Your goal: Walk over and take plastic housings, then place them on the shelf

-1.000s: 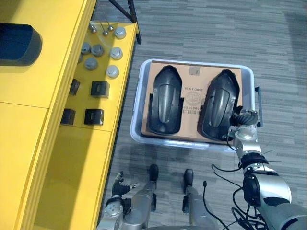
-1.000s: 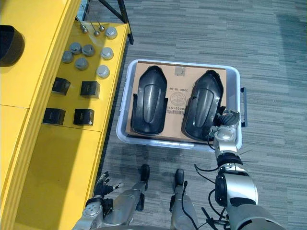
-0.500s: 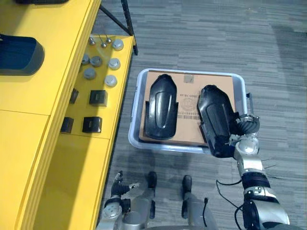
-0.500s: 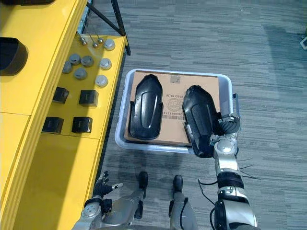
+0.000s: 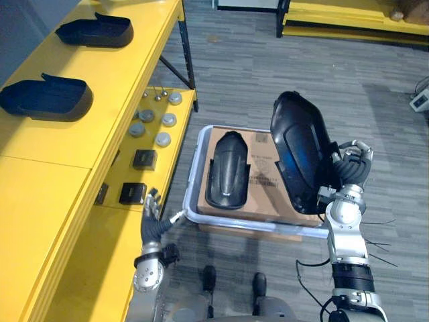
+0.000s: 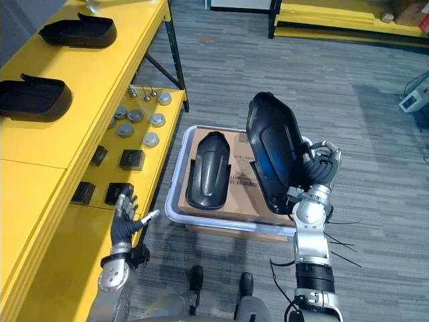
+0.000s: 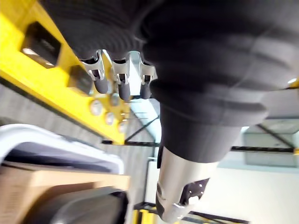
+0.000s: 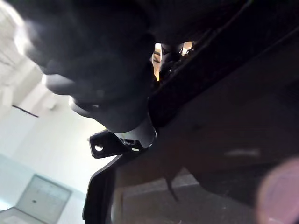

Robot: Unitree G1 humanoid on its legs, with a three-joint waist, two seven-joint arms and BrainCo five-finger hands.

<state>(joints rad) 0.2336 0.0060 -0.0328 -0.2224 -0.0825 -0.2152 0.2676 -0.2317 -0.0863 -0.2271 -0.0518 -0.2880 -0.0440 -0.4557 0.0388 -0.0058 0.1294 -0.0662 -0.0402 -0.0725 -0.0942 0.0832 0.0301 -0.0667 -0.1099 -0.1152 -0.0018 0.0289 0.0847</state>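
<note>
Black plastic housing [image 5: 301, 151] up in the air above the bin [image 5: 190, 194], gripped by curled fingers of the right hand [image 5: 350, 171]. Second housing [image 5: 228, 170] lying flat on cardboard [image 5: 263, 144] inside (open side up). Left hand [image 5: 153, 216] by the yellow shelf [image 5: 100, 94], fingers spread wide, holding nothing.

housing [image 5: 301, 151]: glossy black plastic | cardboard [image 5: 263, 176]: matt brown | bin [image 5: 193, 176]: smooth pale plastic | shelf [image 5: 114, 87]: smooth yellow | floor [image 5: 375, 87]: rough carpet

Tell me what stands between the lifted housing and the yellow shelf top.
Nothing visible: the housing in the right hand hangs above the bin; the open left hand hovers low beside the shelf.
</note>
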